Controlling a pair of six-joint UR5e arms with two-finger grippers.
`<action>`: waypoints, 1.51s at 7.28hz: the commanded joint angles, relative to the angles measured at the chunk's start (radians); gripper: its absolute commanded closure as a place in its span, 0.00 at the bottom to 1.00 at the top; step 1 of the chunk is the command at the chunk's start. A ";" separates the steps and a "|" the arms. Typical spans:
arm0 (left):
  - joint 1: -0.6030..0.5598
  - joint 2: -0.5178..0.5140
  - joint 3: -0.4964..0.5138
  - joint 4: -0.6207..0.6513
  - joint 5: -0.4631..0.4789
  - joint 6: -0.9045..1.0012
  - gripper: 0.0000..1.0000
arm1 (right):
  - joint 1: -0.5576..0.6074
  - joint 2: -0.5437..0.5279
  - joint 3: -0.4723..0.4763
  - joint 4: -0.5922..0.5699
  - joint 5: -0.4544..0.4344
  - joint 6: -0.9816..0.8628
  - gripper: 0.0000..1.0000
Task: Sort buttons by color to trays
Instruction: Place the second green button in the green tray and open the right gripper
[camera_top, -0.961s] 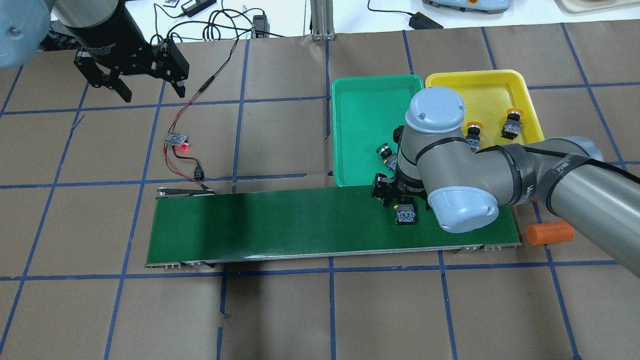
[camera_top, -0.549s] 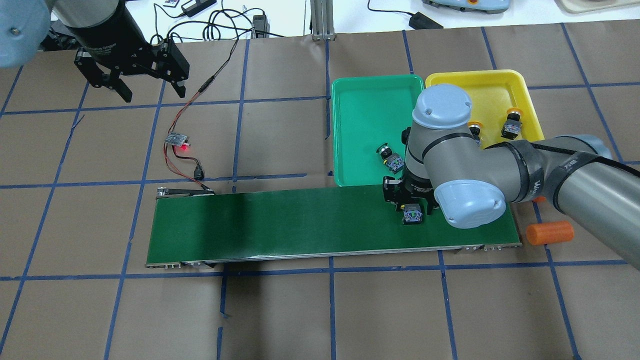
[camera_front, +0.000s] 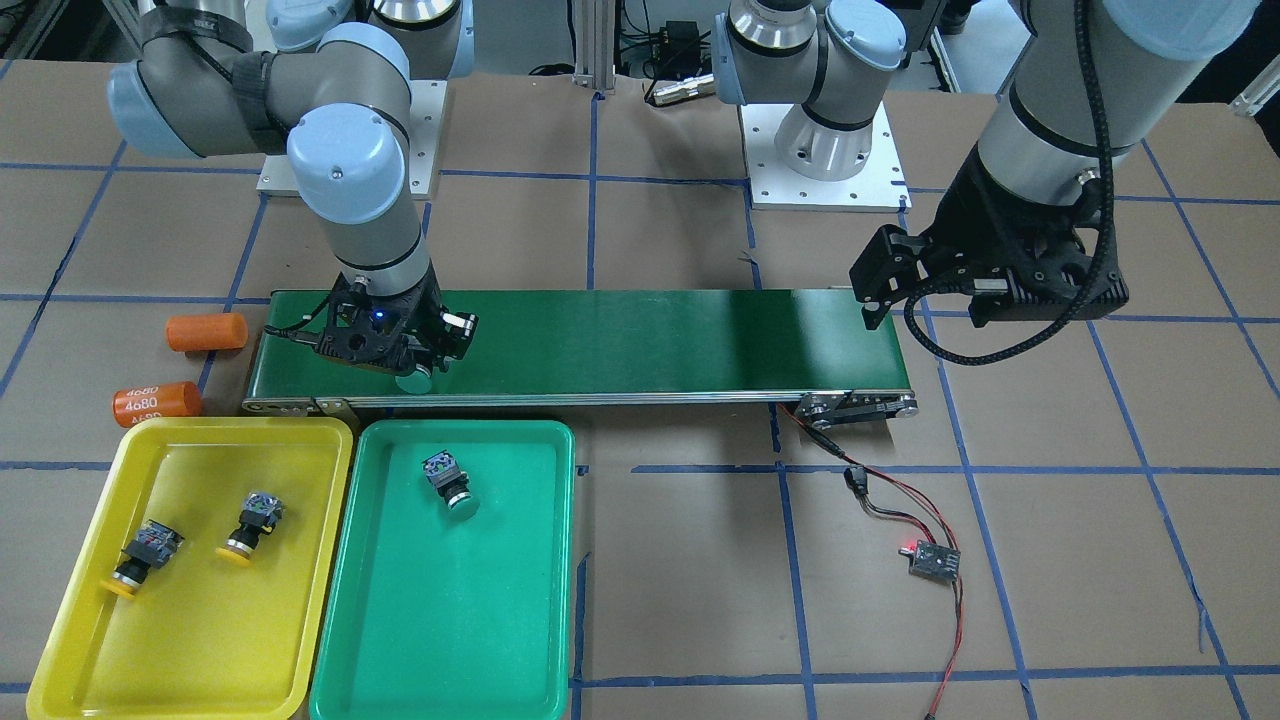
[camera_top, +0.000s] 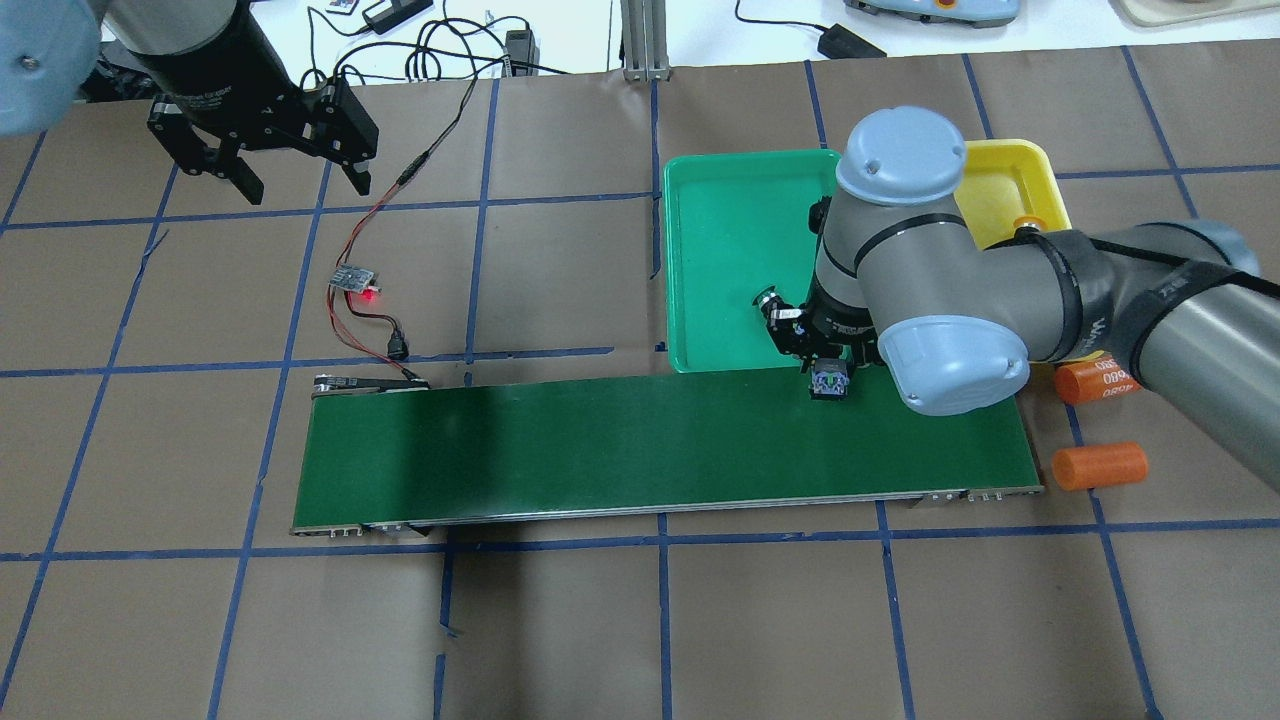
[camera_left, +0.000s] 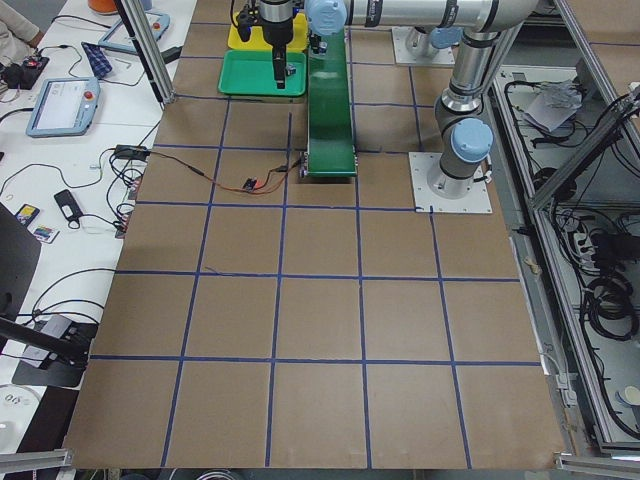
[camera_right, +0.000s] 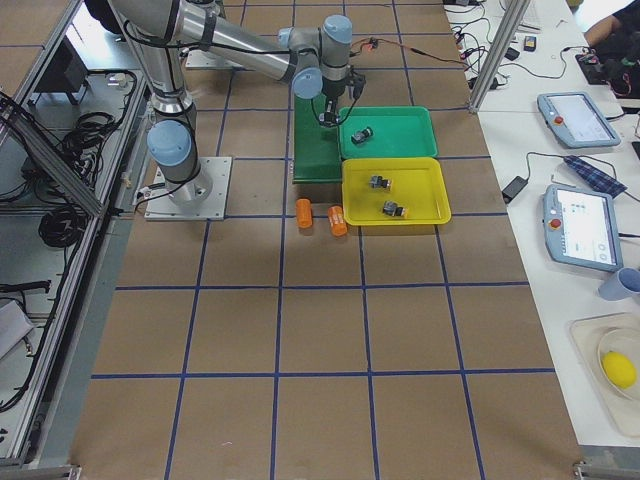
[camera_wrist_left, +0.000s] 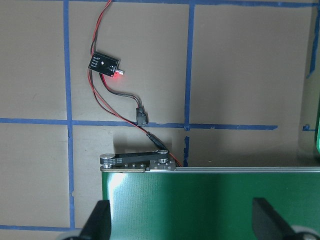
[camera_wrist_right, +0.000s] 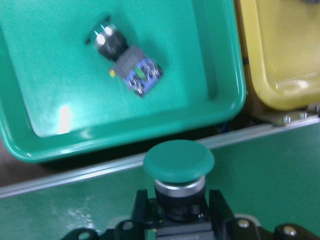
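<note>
right claw (camera_wrist_right: 176, 209) is pinching the green button (camera_wrist_right: 178, 160); get it fully past the green tray (camera_wrist_right: 45, 70) rim before letting go

Grey arms (camera_top: 1150, 310), pale-blue caps (camera_top: 900, 155) — black left pincer (camera_top: 305, 188) (cabled)

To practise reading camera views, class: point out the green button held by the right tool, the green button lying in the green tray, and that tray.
held green button (camera_wrist_right: 178, 160): right wrist view, domed cap.
lying green button (camera_wrist_right: 136, 71): right wrist view, square body.
green tray (camera_front: 450, 620): front-facing view, mostly bare floor.
</note>
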 joint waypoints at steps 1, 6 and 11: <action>-0.001 0.002 -0.001 0.000 0.000 0.000 0.00 | 0.006 0.036 -0.171 -0.023 0.013 -0.004 1.00; 0.001 0.002 -0.001 0.000 0.000 0.000 0.00 | 0.040 0.147 -0.154 -0.348 0.014 -0.015 0.29; 0.001 -0.001 0.000 0.000 0.000 0.000 0.00 | 0.030 0.125 -0.153 -0.319 0.002 -0.015 0.00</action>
